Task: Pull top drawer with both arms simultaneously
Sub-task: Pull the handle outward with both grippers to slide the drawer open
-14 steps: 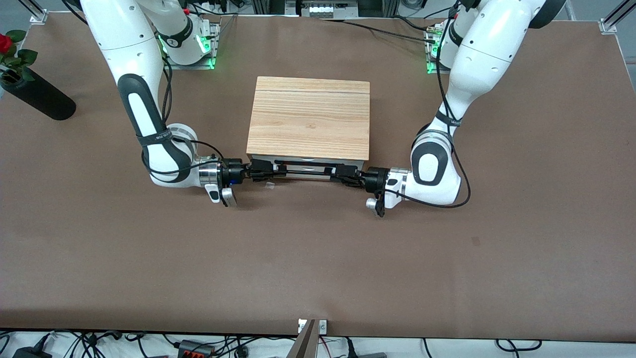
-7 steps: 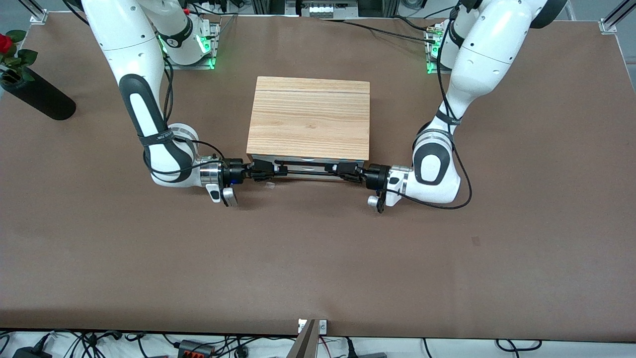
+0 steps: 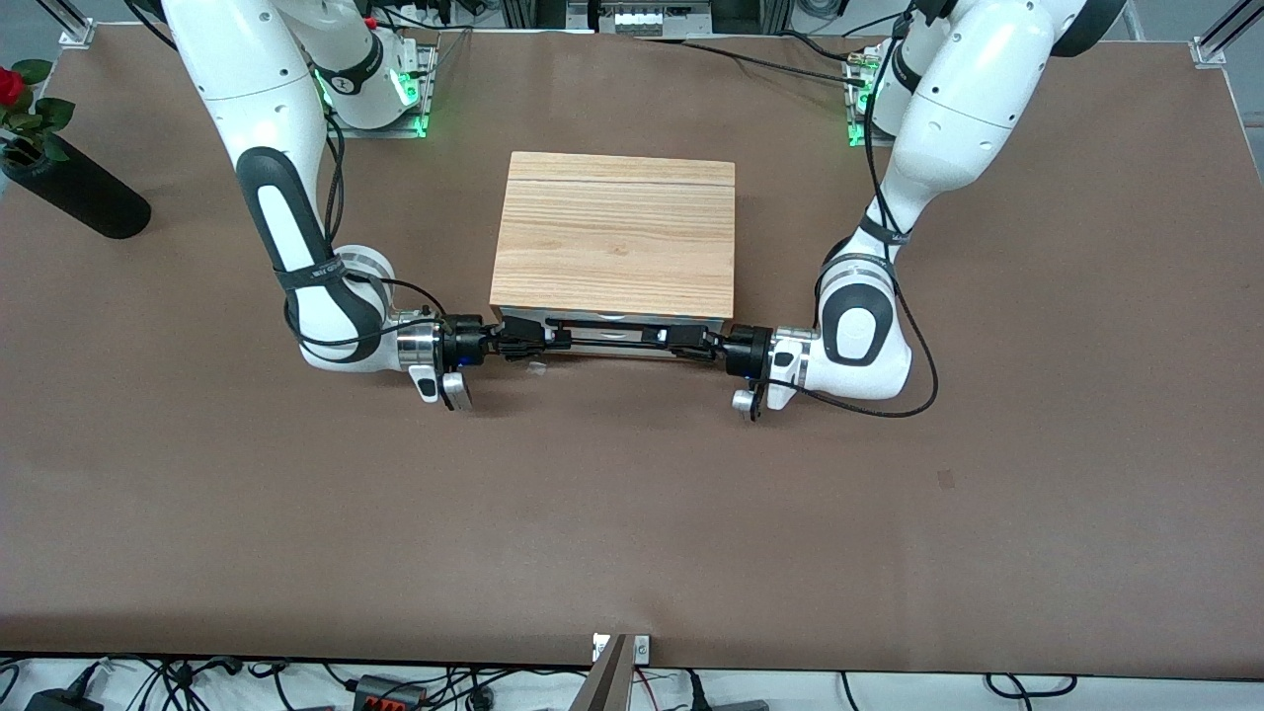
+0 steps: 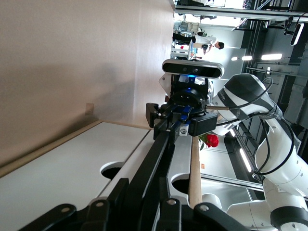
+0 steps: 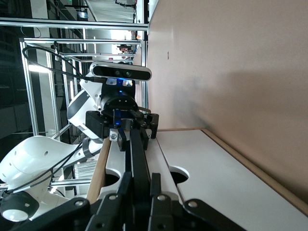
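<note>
The right gripper has closed and the left is still closing in front of the top drawer (image 3: 612, 339), which is sitting at the cabinet (image 3: 614, 235) face that looks toward the front camera, barely out if at all. Left gripper (image 3: 681, 341) is toward the left arm's end of the cabinet, fingers still closing. Right gripper (image 3: 538, 341) is toward the right arm's end of the cabinet, already closed. Each wrist view is looking along the cabinet face to the other gripper (image 4: 180, 120), (image 5: 124, 126). Step in hand, as I judge it: closing the grippers. Doing the pull well afterwards is meaning both arms drawing straight away from the cabinet face at matched speed, keeping the drawer front parallel to the face so the drawer is not racking.
</note>
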Robot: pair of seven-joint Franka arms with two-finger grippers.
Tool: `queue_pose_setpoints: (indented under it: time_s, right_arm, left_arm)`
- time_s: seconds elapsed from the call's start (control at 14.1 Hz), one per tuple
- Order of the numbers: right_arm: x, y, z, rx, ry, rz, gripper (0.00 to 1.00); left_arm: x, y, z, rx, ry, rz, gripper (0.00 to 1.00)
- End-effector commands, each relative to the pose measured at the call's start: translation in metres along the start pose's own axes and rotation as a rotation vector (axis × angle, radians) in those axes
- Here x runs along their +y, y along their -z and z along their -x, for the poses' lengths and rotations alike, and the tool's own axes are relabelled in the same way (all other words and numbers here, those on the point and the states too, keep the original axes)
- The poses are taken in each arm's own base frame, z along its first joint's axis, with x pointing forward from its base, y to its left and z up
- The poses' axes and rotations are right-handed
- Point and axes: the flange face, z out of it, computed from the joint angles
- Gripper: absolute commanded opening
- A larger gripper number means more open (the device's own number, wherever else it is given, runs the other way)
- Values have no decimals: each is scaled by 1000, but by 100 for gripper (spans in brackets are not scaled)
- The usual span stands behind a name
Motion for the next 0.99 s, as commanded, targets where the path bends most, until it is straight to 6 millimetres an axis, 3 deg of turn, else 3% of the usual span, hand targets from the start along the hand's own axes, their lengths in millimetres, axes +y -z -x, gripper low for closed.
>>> queue_pose_setpoints:
  time_s: [0.0,0.57,0.92]
  right_arm:
    - [-8,-2,0,12,6,-13,9]
    - [-9,-3,0,11,9,-15,9]
    - [-8,-3,0,11,9,-13,9]
  left_arm:
    - [1,-5,8,-4,-8,46,35]
    - [2,-6,8,1,-24,51,17]
    - [7,-6,-2,32,-30,75,16]
